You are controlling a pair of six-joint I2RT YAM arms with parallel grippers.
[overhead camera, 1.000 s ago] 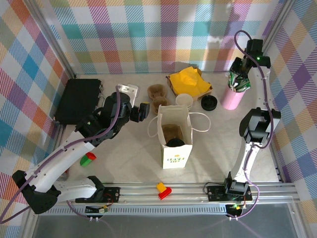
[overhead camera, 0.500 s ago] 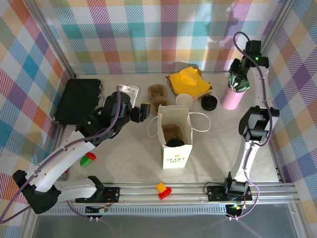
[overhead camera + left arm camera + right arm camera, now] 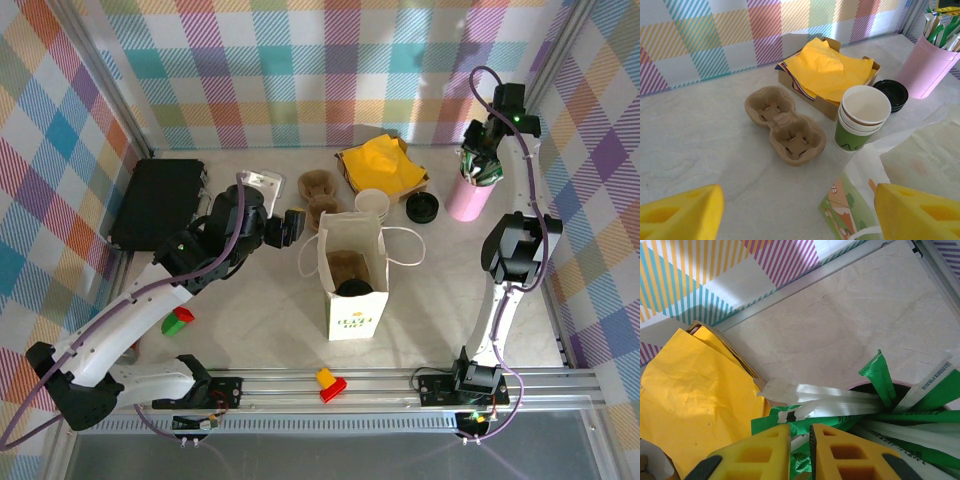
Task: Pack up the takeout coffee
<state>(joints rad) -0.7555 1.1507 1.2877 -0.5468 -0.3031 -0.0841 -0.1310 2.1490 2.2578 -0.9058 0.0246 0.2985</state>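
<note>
**Right gripper closing over the straw cup; coffee apparently already in the bag**

The right gripper (image 3: 809,440) points down into the pink cup (image 3: 468,200) at the far right of the table. Its yellow fingers are drawn almost together, with only a slit between them, over green-and-white wrapped straws (image 3: 840,405). Whether one is pinched cannot be told. It is probably after a straw for the drink.

The left gripper (image 3: 797,212) hangs wide open and empty just left of the upright white paper bag (image 3: 352,312), perhaps ready to steady it. A black round lid shows inside the bag, which seems to be the takeout coffee (image 3: 352,288).

Behind the bag stand stacked cups (image 3: 862,112), spare lids (image 3: 891,94), a pulp carrier (image 3: 785,125) and yellow napkins (image 3: 830,70). The crowded straws and the bag's handles could snag.
</note>
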